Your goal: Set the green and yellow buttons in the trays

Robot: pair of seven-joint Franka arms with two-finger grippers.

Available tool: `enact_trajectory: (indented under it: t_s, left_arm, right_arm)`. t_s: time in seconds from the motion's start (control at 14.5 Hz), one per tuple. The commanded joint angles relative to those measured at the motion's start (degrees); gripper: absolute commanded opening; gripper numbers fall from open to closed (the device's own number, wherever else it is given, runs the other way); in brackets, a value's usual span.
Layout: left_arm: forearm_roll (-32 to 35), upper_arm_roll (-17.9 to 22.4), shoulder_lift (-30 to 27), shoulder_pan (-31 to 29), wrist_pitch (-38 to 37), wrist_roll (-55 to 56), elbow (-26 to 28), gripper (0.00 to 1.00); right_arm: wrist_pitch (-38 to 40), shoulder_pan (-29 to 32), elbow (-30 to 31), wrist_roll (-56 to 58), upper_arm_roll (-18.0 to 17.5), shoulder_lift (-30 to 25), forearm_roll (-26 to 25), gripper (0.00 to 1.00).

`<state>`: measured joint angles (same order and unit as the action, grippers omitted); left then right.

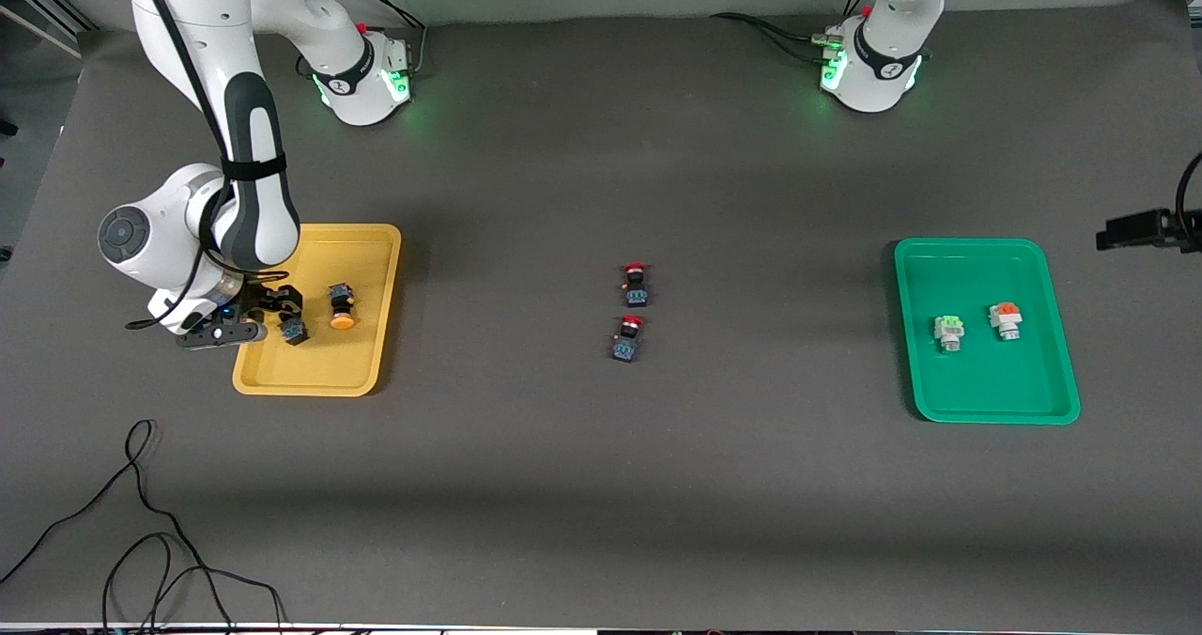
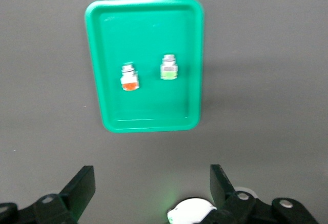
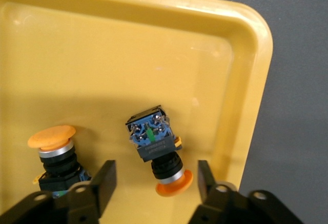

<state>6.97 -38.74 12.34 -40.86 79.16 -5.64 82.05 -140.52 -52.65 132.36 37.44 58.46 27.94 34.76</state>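
The yellow tray lies toward the right arm's end of the table. My right gripper hangs low over it, open. A yellow-capped button lies on its side on the yellow tray between the spread fingers of the right gripper, free of both. A second yellow-capped button lies beside it. The green tray holds a white orange-capped button and a white green-capped button. My left gripper is open, empty and high above the table, at the right edge of the front view.
Two red-capped buttons lie mid-table between the trays. The green tray sits toward the left arm's end. Loose black cables trail near the front camera's edge. My left gripper juts in beside the green tray.
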Motion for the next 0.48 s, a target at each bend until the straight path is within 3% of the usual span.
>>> enact_trajectory:
  t_s: [0.0, 0.14, 0.21, 0.28, 0.41]
  left_arm:
    - [-3.6, 10.3, -6.0, 11.2, 0.7, -0.3, 3.6, 1.00]
    - [-5.3, 19.0, -8.7, 20.8, 2.1, -0.2, 6.2, 1.00]
    - [-6.5, 22.8, -10.6, 24.9, 3.8, -0.1, 8.5, 1.00]
    - [-7.1, 26.8, -12.2, 29.8, 5.4, -0.1, 10.8, 1.00]
    - [-7.1, 35.6, -12.7, 40.6, 5.7, 0.5, 11.5, 1.00]
  right_arm:
    - [1.6, -0.2, -1.3, 1.3, 0.2, -1.4, 1.8, 0.81]
    - [7.4, -0.4, -5.1, 0.9, 2.3, -3.2, 1.3, 0.81]
    - [13.4, -0.6, -8.8, 0.8, 5.6, -2.8, 1.1, 0.83]
    - [19.3, -0.9, -12.4, 0.7, 8.0, -2.5, 0.9, 0.92]
    - [28.6, -1.0, -18.7, -2.0, 11.9, -2.6, -2.4, 0.93]
